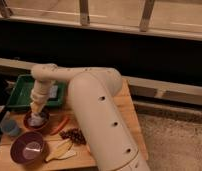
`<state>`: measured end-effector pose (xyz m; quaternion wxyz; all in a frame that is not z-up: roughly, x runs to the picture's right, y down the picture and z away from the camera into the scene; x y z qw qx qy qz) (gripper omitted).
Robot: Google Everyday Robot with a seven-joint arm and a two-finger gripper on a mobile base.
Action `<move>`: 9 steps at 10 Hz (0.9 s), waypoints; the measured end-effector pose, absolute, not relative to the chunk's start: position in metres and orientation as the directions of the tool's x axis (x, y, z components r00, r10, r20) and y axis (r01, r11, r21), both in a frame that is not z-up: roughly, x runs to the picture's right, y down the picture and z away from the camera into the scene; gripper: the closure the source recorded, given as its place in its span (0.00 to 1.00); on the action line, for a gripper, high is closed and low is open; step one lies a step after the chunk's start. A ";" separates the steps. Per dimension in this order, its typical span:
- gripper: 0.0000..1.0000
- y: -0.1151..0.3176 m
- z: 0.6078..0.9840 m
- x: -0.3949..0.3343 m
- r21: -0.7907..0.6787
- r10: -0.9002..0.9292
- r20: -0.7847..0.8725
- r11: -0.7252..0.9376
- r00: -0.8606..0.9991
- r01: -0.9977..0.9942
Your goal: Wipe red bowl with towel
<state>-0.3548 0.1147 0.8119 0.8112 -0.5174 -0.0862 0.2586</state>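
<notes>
The robot's white arm point(94, 100) reaches down over the left side of the wooden desk point(129, 125), its claw point(37, 111) lowered into the red bowl point(36, 121), which sits just near of the green tray point(24, 92). A pale wad that appears to be the towel point(38, 120) lies in the bowl under the claw; whether the claw is clenched on it or released cannot be told from this view. The wiping step looks to be in hand, with cloth pressed against the bowl's inside. The next move likely calls for sweeping the towel around the inner wall while keeping light downward pressure, so the bowl does not slide. A purple bowl point(28, 148) stands nearer, a blue cup point(11, 127) to the left, and a red pepper point(60, 125) just right of the red bowl.
</notes>
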 end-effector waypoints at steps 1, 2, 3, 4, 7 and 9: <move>1.00 0.118 0.806 -0.364 -0.893 0.501 -0.107 0.332 0.859 -0.305; 1.00 0.125 0.797 -0.371 -0.900 0.494 -0.087 0.333 0.865 -0.281; 1.00 0.132 0.787 -0.376 -0.907 0.487 -0.070 0.333 0.870 -0.259; 1.00 0.140 0.779 -0.371 -0.909 0.473 -0.069 0.333 0.878 -0.251; 1.00 0.156 0.767 -0.335 -0.906 0.477 -0.115 0.310 0.872 -0.289; 1.00 0.154 0.767 -0.305 -0.892 0.507 -0.143 0.306 0.850 -0.333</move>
